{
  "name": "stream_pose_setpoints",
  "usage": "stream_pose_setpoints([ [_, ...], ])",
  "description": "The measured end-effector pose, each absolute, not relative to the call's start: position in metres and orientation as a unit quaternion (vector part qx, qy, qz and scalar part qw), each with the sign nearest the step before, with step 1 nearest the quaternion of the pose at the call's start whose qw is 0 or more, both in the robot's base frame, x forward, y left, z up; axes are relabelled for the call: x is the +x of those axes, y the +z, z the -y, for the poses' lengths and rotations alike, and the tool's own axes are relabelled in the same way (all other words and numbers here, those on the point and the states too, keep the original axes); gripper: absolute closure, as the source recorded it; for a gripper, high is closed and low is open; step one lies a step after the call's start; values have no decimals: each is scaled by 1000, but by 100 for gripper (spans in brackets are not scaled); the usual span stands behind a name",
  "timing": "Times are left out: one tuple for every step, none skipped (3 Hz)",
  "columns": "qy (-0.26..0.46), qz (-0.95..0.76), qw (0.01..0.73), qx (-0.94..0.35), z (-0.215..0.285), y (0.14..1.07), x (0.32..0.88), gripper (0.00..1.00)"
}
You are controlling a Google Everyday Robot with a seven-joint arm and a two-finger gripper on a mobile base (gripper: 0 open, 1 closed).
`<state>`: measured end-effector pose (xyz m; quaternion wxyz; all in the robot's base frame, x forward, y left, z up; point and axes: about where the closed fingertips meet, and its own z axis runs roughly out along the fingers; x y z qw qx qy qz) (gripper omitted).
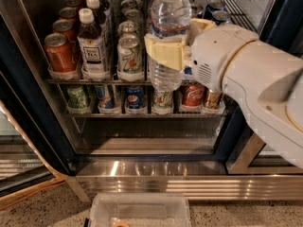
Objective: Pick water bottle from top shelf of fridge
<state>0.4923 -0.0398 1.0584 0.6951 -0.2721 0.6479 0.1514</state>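
My gripper [166, 52] is shut on the water bottle [168, 18], a clear ribbed bottle with a white cap. Its cream fingers [163, 53] wrap the bottle's middle, and it holds the bottle upright in front of the open fridge [142, 164], out from the top shelf [94, 81]. The white arm [255, 89] reaches in from the right. Behind the bottle, the top shelf holds dark tea bottles [93, 44], red cans [59, 53] and pale green cans [129, 56] in lanes.
The lower rack [142, 113] holds several cans, among them a blue can [135, 98] and a red can [192, 96]. The fridge's shiny steel base runs across the bottom. A clear plastic bin [139, 211] stands on the speckled floor in front. The door frame [28, 122] stands at left.
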Motion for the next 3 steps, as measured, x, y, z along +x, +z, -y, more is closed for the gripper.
stream_pose_setpoints([
  [178,-641,671,-328,30,1055,489,100],
  [203,-643,647,-357,71,1034,481,100],
  [238,-635,632,-376,106,1019,457,100],
])
